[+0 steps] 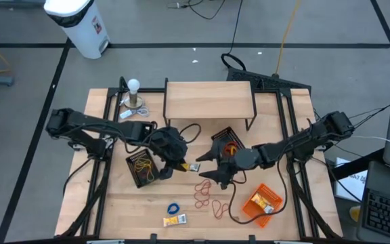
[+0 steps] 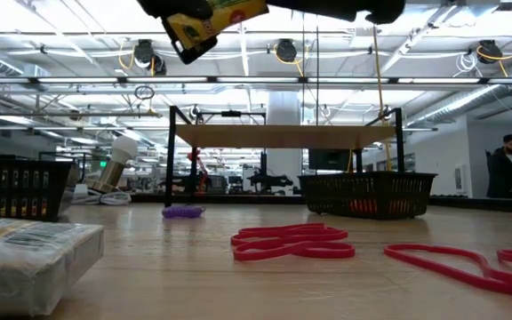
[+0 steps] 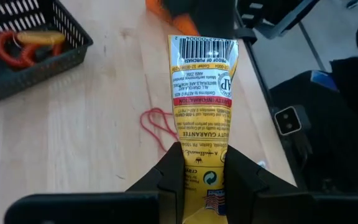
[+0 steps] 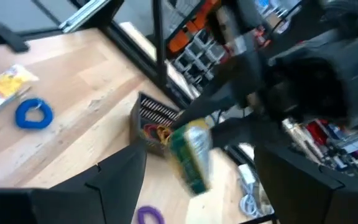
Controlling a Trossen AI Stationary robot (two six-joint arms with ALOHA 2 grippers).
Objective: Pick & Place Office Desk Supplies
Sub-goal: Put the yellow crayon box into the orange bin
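Left gripper (image 3: 202, 180) is clamped on the yellow packet (image 3: 202, 93), holding it in the air over the table's middle, just right of the left mesh tray (image 1: 141, 167). Right gripper (image 1: 215, 177) hangs beside it, jaws spread wide and empty, above the red rubber bands (image 1: 204, 192).

The left arm reaches in toward the table's middle, its left gripper (image 3: 202, 177) raised off the surface, fingers (image 3: 169, 177) pinched on a packet (image 3: 202, 93). Just beside it, the right gripper (image 1: 208, 163) faces it with jaws spread wide, holding nothing.
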